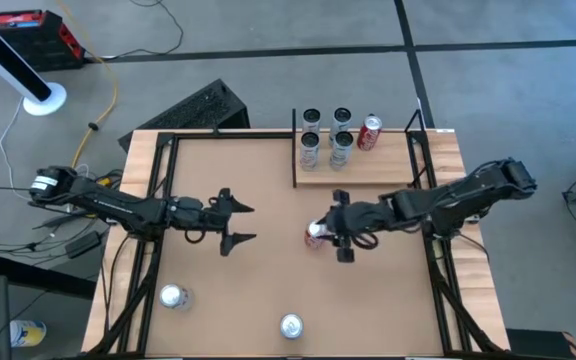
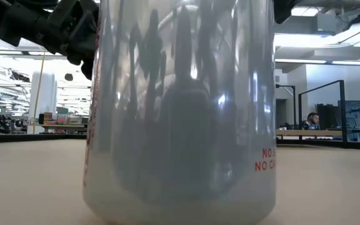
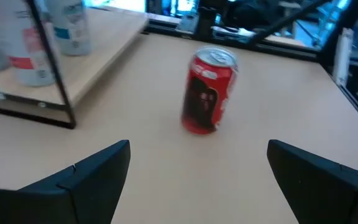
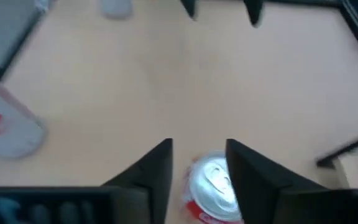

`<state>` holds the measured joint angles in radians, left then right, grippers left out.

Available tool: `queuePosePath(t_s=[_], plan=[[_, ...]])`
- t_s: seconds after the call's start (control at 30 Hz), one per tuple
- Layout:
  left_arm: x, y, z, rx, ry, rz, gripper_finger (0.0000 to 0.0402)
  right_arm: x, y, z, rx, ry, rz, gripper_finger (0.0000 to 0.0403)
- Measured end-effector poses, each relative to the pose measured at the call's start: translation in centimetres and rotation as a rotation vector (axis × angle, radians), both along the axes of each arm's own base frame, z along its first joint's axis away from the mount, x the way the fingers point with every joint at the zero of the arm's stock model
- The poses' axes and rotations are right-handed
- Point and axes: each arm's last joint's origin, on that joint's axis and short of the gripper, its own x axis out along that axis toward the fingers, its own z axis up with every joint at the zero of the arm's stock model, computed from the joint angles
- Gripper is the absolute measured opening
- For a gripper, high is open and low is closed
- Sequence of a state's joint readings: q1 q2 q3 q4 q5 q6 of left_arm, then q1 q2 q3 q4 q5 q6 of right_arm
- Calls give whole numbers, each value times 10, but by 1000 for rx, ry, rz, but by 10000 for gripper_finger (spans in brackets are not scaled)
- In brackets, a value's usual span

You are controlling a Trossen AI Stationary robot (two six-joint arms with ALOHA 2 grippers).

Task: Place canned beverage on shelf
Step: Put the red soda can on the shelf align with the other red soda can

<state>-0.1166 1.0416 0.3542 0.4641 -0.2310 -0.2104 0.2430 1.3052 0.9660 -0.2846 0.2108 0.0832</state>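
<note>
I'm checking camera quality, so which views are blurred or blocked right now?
Low view: a silver can sits against the lens, filling the frame. Right wrist view: soft blur; the right gripper straddles a red silver-topped can. Left wrist view: mild blur. High view: unobstructed.

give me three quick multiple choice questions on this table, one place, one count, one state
1. Where is the red can that is off the shelf?
a) by the right hand
b) in the left hand
c) on the floor

2. How many cans stand on the shelf?
a) two
b) five
c) eight

3. The left hand is:
a) shut on a can
b) open, holding nothing
c) out of view

Answers:
1 a, the right wrist view shows its top between that hand's fingers.
2 b, the high view shows four silver and one red.
3 b, its fingers are spread wide over bare table.
</note>
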Motion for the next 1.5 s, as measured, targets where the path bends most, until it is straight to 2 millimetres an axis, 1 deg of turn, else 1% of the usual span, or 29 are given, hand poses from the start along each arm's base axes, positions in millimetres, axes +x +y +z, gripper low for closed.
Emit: queuePosePath(t_s=[0.1,0.17,0.27,0.43,0.53,0.67,0.87,0.97,1.03,1.13,1.23,1.5], plan=[[1,0,0,17,-1,-19,364,9,-4,1,-33,81,-9,212],[1,0,0,20,1,-21,364,13,-5,-1,-66,150,0,243],[1,0,0,24,1,-42,364,19,-8,-3,-88,219,-3,279],[1,-1,0,45,-1,-67,364,30,-13,-6,-58,309,-2,317],[1,-1,1,58,-7,-70,364,33,-16,-6,-53,311,-10,331],[1,-1,1,57,-8,-77,364,33,-21,-6,-48,317,-29,340],[1,-1,1,53,-6,-97,364,32,-26,-7,-34,337,-25,340],[1,-1,1,52,-3,-98,364,37,-27,-14,-42,361,4,341],[1,-1,0,52,-1,-97,364,36,-27,-18,-50,392,10,341],[1,-1,0,47,3,-97,364,40,-26,-21,-62,390,21,341],[1,-1,-1,48,11,-97,364,45,-26,-33,-82,434,38,341],[1,-1,-1,37,17,-95,364,49,-25,-38,-90,443,46,341]])
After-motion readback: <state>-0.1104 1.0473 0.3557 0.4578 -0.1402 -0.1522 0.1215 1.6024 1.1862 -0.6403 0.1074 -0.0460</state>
